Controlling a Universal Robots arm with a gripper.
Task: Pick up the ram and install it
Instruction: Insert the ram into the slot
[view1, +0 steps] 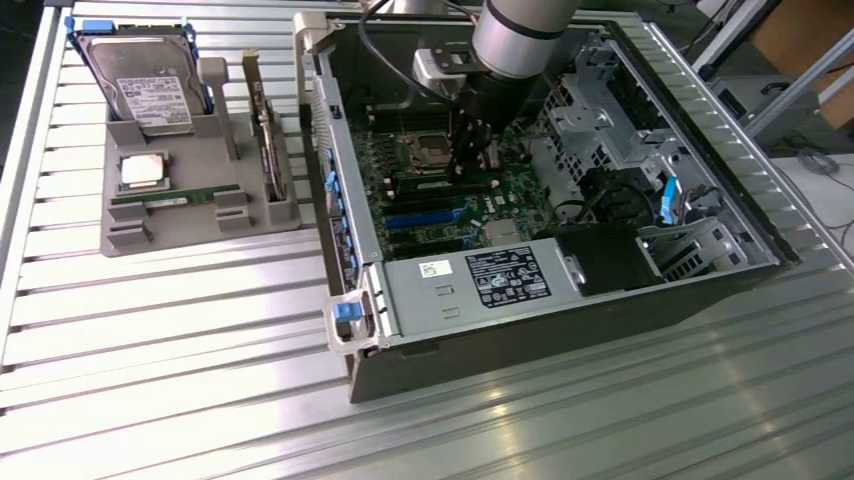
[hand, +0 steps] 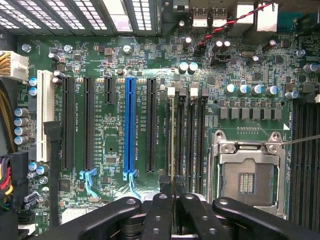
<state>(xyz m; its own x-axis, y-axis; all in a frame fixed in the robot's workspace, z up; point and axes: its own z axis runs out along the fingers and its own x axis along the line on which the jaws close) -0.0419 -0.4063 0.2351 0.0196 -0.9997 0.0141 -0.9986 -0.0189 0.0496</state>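
Observation:
In the wrist view the ram shows edge-on as a thin yellowish-green strip. It stands upright over the row of black memory slots, in line with the slot farthest from the processor socket. My gripper is shut on its upper edge, with the black fingers pressed to both sides. Whether the ram's lower edge is seated in the slot cannot be told. In the exterior view my gripper reaches down into the open computer case, just above the green motherboard.
The empty processor socket lies beside the memory slots, and black and blue expansion slots on their other side. On the exterior view's left, a grey holder carries a hard drive, a silver processor and a green stick.

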